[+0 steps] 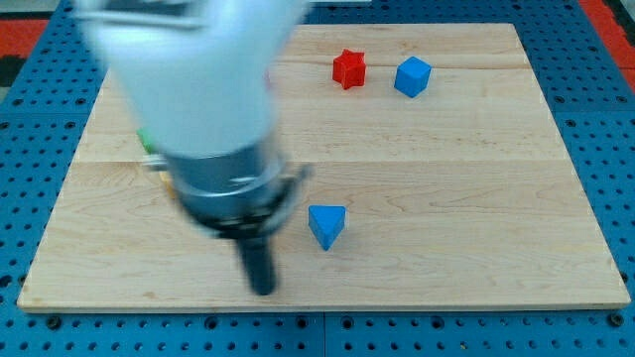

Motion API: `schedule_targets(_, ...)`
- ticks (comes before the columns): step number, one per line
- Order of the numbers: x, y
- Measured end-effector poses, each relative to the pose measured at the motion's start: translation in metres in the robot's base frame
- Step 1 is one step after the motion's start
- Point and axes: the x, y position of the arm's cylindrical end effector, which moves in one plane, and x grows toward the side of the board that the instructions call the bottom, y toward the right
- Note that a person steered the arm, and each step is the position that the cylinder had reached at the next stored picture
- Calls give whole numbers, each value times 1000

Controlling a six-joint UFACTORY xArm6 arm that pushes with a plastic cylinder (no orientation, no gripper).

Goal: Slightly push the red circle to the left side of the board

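My arm fills the view's left half, blurred, and hides much of the board there. My tip is near the view's bottom edge of the wooden board, left of and below a blue triangular block. A red star-shaped block and a blue cube lie near the view's top. No red circle shows; it may be hidden behind the arm. A sliver of green and yellow peeks out at the arm's left side.
The board lies on a blue perforated table. Its edges are visible on the right, the top and the bottom of the view.
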Motion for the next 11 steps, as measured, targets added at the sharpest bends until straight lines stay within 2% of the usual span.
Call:
schedule_targets(1, -2, 87)
schedule_targets(2, -41, 117)
schedule_targets(3, -119, 103)
schedule_targets(4, -178, 65)
schedule_targets(6, -261, -21)
schedule_targets(8, -317, -52)
schedule_targets(10, -348, -93)
schedule_targets(11, -347, -103)
